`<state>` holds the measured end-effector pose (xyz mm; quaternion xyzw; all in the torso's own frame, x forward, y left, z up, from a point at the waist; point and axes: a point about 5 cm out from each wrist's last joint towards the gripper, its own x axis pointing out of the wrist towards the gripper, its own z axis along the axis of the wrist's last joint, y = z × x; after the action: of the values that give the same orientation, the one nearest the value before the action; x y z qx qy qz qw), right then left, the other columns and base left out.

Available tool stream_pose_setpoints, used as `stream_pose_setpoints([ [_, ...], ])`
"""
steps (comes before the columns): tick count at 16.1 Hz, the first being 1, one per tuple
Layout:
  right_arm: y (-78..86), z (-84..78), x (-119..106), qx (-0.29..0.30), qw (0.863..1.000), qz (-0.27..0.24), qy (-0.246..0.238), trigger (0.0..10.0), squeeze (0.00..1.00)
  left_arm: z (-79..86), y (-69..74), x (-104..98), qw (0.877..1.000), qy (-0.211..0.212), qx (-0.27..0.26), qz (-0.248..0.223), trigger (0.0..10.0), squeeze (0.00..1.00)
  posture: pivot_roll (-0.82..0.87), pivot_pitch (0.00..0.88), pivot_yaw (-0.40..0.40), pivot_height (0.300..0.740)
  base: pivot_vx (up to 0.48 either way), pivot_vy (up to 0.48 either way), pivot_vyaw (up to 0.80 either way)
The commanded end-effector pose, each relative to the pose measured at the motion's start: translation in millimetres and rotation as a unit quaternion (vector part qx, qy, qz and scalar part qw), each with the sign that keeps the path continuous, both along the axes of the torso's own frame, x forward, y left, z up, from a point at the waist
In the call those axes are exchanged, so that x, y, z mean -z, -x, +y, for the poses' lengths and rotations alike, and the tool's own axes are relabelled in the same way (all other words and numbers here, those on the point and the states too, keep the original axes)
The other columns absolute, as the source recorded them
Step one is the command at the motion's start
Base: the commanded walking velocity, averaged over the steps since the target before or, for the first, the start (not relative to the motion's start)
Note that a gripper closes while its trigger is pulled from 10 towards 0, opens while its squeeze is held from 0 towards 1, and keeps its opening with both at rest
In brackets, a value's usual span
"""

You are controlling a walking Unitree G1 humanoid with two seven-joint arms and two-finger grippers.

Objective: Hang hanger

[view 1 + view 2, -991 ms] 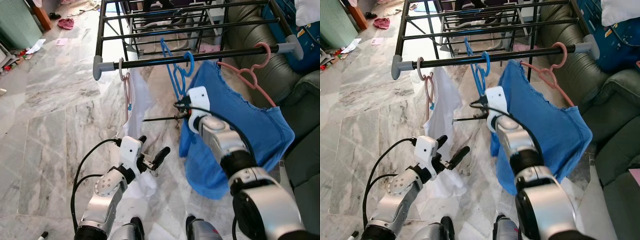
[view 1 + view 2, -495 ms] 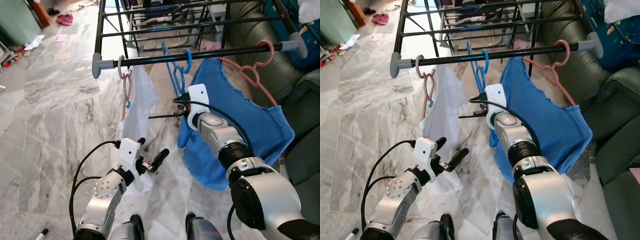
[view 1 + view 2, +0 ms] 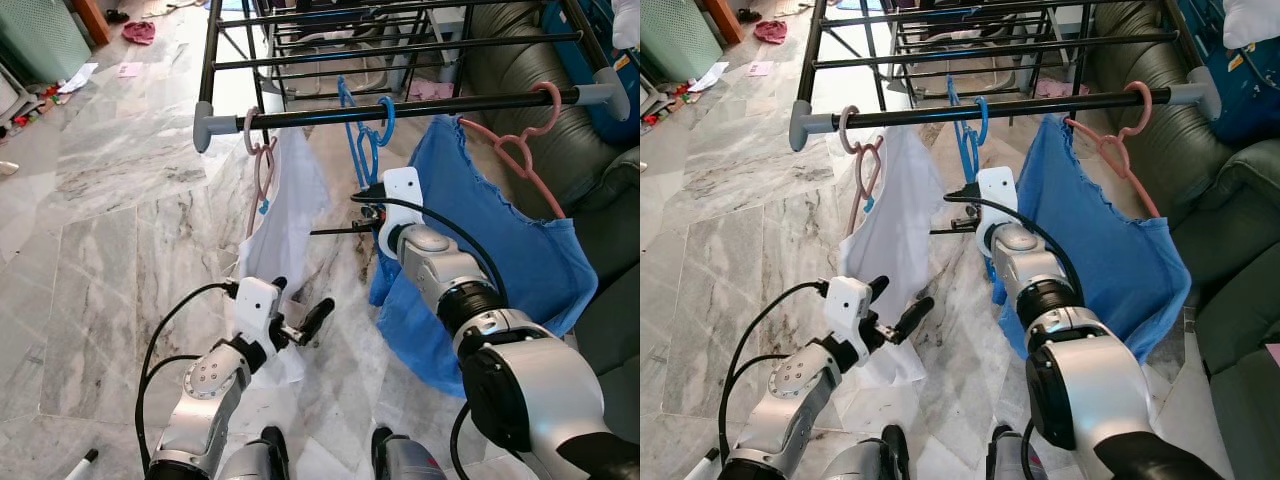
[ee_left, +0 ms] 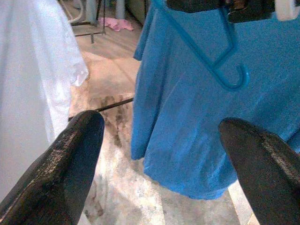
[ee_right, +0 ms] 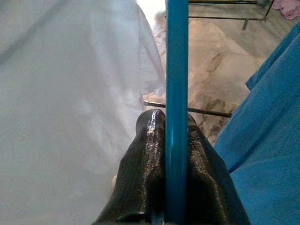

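- Right gripper [image 5: 176, 154] is clamped on the blue hanger [image 3: 362, 150], keeping its hook over the rail [image 3: 420, 107].
- Left gripper [image 3: 298, 322] waits low, spread wide, empty.

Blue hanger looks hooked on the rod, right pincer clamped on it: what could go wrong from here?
1. The right pincer grips the blue hanger tightly; pulling back before opening could drag its hook off the rod.
2. The blue shirt hangs close beside the arm and could snag.
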<state>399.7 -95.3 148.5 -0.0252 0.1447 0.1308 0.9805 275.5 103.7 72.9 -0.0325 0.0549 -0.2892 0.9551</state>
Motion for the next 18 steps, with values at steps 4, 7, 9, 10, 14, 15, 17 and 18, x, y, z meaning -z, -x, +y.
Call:
stream_pose_setpoints([
  [4, 3.9, 16.4, 2.6, -0.033, 0.997, -0.039, 0.050, 10.0, 0.00, 2.3, 2.5, 1.6, 1.000, -0.010, -0.001, 0.006, 10.0, 0.00, -0.06, 0.252, 0.064, 0.740, 0.000, 0.000, 0.00],
  [7, 7.0, 10.7, 13.1, -0.006, 0.994, -0.038, 0.100, 10.0, 0.00, 0.2, 1.3, 1.1, 1.000, -0.009, 0.004, 0.007, 10.0, 0.00, -0.07, 0.252, 0.069, 0.740, 0.000, 0.000, 0.00],
  [9, 5.2, -0.4, 13.3, 0.033, 0.995, -0.031, 0.094, 10.0, 0.00, -0.9, 1.4, 1.6, 1.000, -0.010, 0.007, 0.008, 10.0, 0.00, -0.07, 0.253, 0.071, 0.740, 0.000, 0.000, 0.00],
  [10, 4.4, -5.7, 13.2, 0.053, 0.995, -0.025, 0.083, 10.0, 0.00, -1.3, 1.4, 1.9, 1.000, -0.010, 0.008, 0.008, 10.0, 0.00, -0.07, 0.253, 0.071, 0.740, 0.000, 0.000, 0.00],
  [14, 3.4, -22.7, 15.4, 0.108, 0.991, -0.001, 0.073, 10.0, 0.00, -0.2, 1.8, 2.6, 1.000, -0.011, 0.011, 0.011, 10.0, 0.00, -0.07, 0.250, 0.072, 0.740, 0.000, 0.000, 0.00],
  [15, 3.9, -22.8, 16.7, 0.107, 0.992, 0.002, 0.073, 10.0, 0.00, -0.4, 1.8, 2.7, 1.000, -0.012, 0.011, 0.011, 10.0, 0.00, -0.07, 0.250, 0.072, 0.740, 0.000, 0.000, 0.00],
  [17, 5.0, -18.8, 18.6, 0.103, 0.993, 0.006, 0.059, 10.0, 0.00, -0.5, 2.2, 3.1, 1.000, -0.012, 0.012, 0.012, 10.0, 0.00, -0.07, 0.249, 0.075, 0.740, 0.000, 0.000, 0.00],
  [18, 5.0, -17.4, 18.4, 0.101, 0.993, 0.006, 0.059, 10.0, 0.00, -0.6, 2.3, 3.1, 1.000, -0.012, 0.012, 0.013, 10.0, 0.00, -0.07, 0.249, 0.075, 0.740, 0.000, 0.000, 0.00],
])
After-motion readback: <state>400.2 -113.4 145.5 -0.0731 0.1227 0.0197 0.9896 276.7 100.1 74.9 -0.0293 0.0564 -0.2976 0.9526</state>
